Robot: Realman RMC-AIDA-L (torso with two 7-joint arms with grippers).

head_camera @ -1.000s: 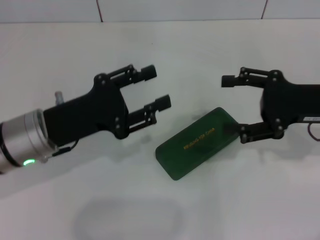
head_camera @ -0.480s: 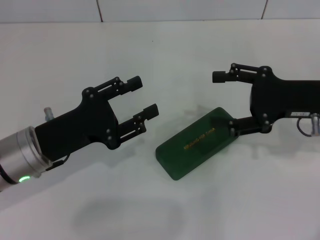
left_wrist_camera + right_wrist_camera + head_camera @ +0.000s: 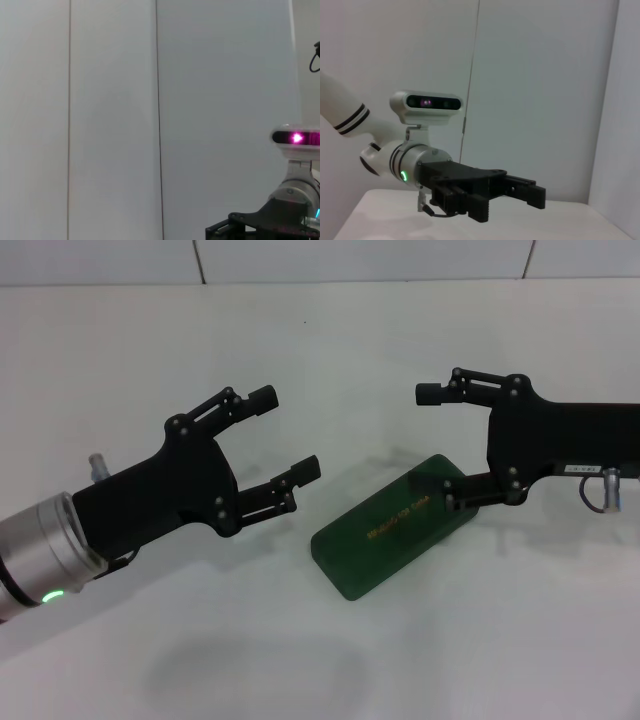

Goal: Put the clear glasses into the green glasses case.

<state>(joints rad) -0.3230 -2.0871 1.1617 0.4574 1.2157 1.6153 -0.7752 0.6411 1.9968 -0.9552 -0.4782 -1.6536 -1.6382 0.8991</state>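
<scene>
Green glasses case (image 3: 393,526) lies shut on the white surface (image 3: 300,350), lid up with gold lettering showing, set diagonally, near end toward the robot's left, far end toward the right arm. Clear glasses are not made out in any view; a faint smudgy oval patch on the surface nearer the robot, below the left arm, is too vague to identify. Left gripper (image 3: 286,437) hangs above the surface just left of the case, jaws spread wide, nothing between them, fingers pointing toward the case's side; silver wrist with a green light showing at the lower left edge. Right gripper (image 3: 440,448) comes in from the right, jaws spread, upper finger out over the surface beyond the case, lower finger right at the case's far right end; contact cannot be told. The two grippers face each other, well apart. Right wrist view shows the left gripper (image 3: 520,192) farther off with its wrist camera on top, jaws apart, over the white surface. Left wrist view shows mostly white wall panels and a bit of the right arm at the corner.
</scene>
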